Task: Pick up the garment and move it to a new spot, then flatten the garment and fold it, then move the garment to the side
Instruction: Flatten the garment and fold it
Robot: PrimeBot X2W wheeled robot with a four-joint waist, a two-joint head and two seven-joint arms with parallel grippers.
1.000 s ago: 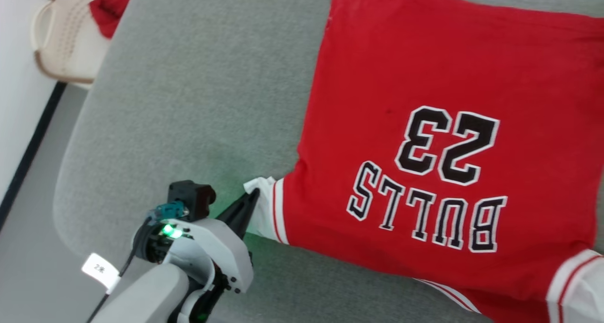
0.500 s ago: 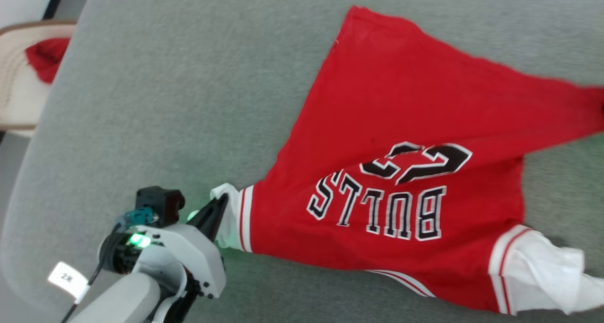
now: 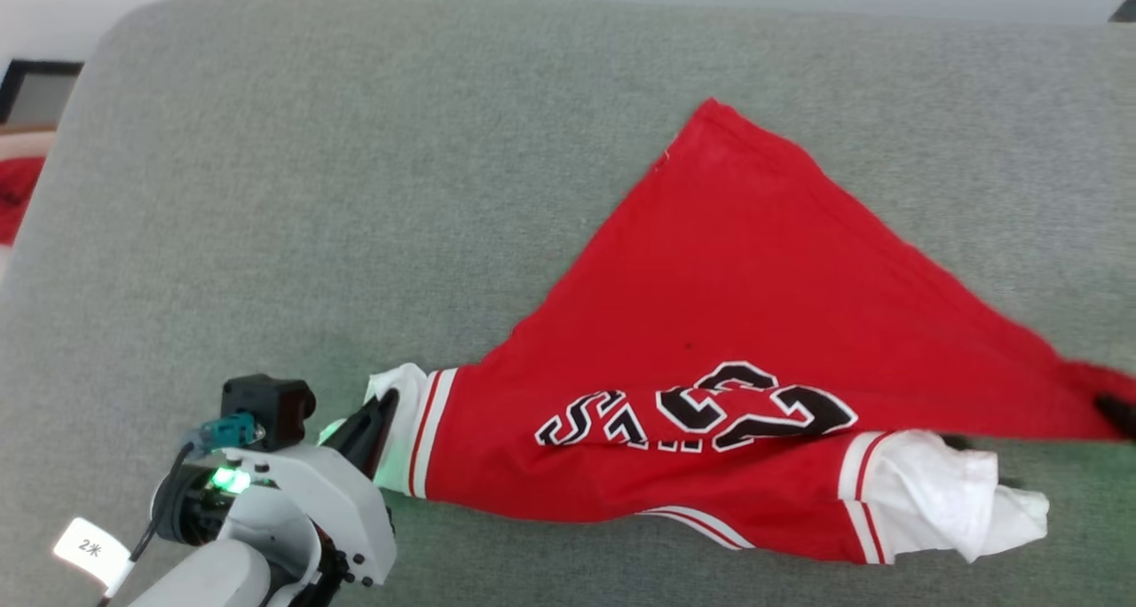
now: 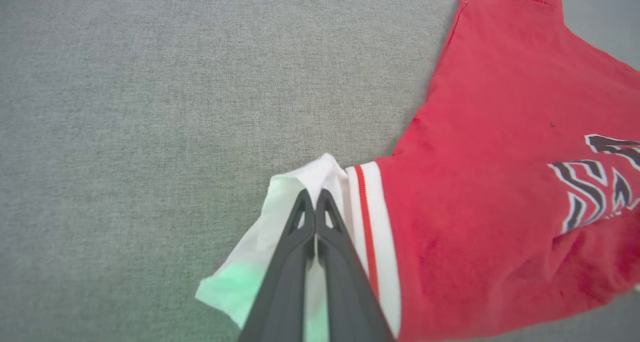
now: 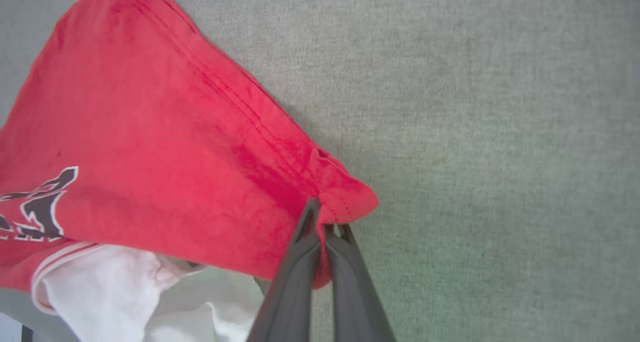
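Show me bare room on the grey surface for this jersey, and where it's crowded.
Bare: the grey surface left of the garment, beyond the left gripper, and the strip past its far corner. Crowded: the near right, where the garment stretches to the right gripper and a white sleeve bunches.

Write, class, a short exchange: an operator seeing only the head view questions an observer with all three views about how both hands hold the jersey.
Operator: The garment stretches to my frame's right edge. What holds it there?
Observer: The right hand, shut on a red hem corner.
Operator: Are the left hand's fingers fully together on the cloth?
Observer: Yes. Seen along them, they meet at the tips, and a sliver of the white sleeve shows pinched between them.
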